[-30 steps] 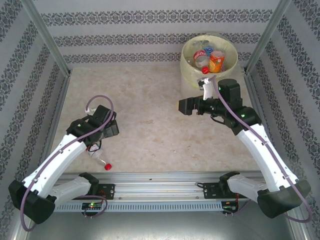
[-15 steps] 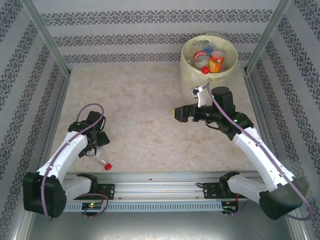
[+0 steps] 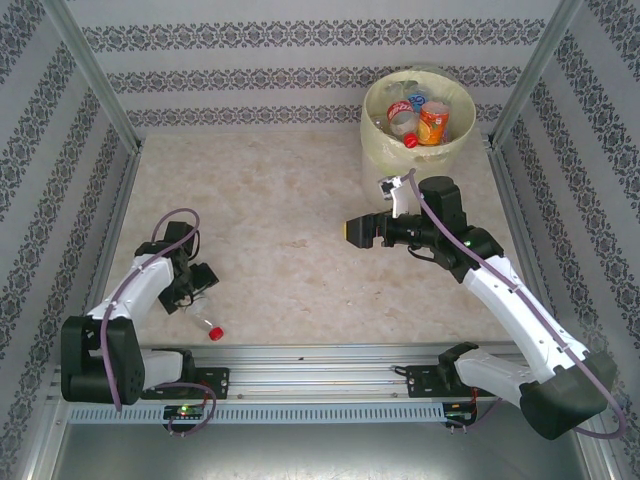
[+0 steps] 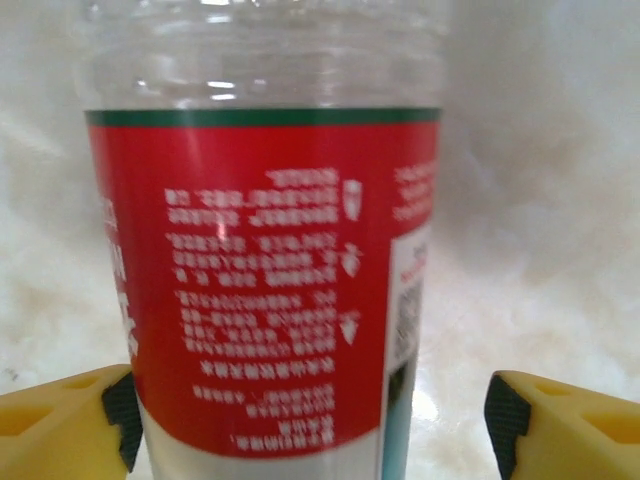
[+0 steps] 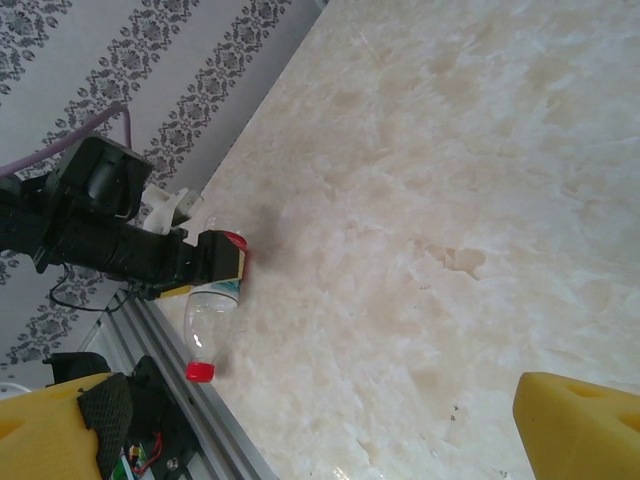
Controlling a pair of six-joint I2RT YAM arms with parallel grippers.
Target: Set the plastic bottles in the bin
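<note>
Status: nearly done. The bin (image 3: 380,148) sits at the upper right of the top view, and several bottles (image 3: 433,124) already lie inside it: orange label, red label, and a blue cap among them. I can't give you an exact count, since they overlap.

Left to do: one bottle (image 3: 203,314) lies on its side on the desk (image 3: 290,230) at the lower left of the top view, close to the near edge. Its red cap points toward the rail. I see no other bottle on the desk.

Left gripper (image 4: 312,412): down at that bottle, with the jaws astride its red-labelled body. In the wrist view the left pad (image 4: 122,410) looks to be touching the label. The right pad (image 4: 502,408) stands clear, with pale desk showing in the gap. So it is open around the bottle with no grip made.

Right gripper (image 3: 362,229): above mid-desk, below and left of the bin. Its jaws are spread wide with nothing between them.

Judgement: you are on the last pick. What remains is to clamp the bottle, lift it, carry it across the frame to the upper right and drop it in. The bottle is round and lying down, so it may roll off the one pad that touches it when you close.
</note>
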